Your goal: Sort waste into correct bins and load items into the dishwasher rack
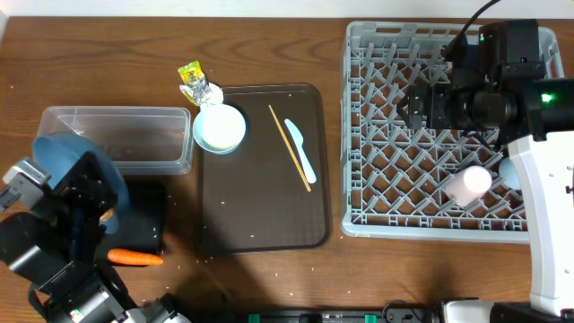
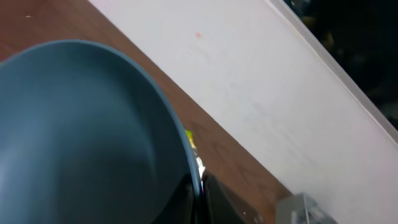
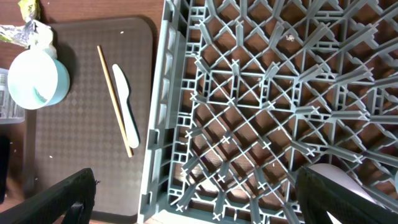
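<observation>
Near left, over the bins: blue plate held tilted, probably to shed waste.
Closest, the carrot lies on the tabletop just beside the black tray. The left gripper is clenched on the plate, whose smooth, dull-blue face looks bare, and tips it toward the clear tub. To the right, the right gripper hangs wide and empty over the grey rack, which has a pink cup inside. Farthest, the wrapper lies unsorted.

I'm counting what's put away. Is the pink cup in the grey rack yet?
In. The pink cup lies among the pegs inside the rack, away from the brown tray.
</observation>
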Controlling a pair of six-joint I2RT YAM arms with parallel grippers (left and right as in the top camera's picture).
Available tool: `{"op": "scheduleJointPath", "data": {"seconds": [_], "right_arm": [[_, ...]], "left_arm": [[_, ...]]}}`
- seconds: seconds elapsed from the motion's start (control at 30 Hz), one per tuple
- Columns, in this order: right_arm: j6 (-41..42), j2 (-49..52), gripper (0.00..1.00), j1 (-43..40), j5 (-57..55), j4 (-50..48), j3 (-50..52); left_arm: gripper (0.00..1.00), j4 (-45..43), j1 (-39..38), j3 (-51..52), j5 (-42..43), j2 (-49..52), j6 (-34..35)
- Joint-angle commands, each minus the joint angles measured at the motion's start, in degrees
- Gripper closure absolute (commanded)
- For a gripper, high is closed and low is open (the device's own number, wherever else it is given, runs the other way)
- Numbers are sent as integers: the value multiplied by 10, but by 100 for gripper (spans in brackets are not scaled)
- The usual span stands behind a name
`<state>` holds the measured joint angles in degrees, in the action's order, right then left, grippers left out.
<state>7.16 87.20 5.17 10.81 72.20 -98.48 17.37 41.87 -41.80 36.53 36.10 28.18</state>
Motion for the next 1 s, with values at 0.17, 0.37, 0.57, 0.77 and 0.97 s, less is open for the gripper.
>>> {"op": "scheduleJointPath", "data": {"seconds": [0.17, 0.37, 0.57, 0.77, 0.97], "right_arm": [[-6, 1, 5, 5, -1, 1, 0], [-6, 1, 5, 5, -1, 0, 0], [-6, 1, 5, 5, -1, 1, 0], [-6, 1, 5, 5, -1, 0, 0], [-6, 1, 5, 5, -1, 2, 0]], "left_arm": [[94, 130, 13, -7, -168, -8, 118], [94, 109, 39, -7, -164, -14, 130], [93, 21, 41, -7, -61, -16, 94], [94, -12, 41, -7, -7, -20, 74], [94, -7, 41, -1, -39, -11, -13]]}}
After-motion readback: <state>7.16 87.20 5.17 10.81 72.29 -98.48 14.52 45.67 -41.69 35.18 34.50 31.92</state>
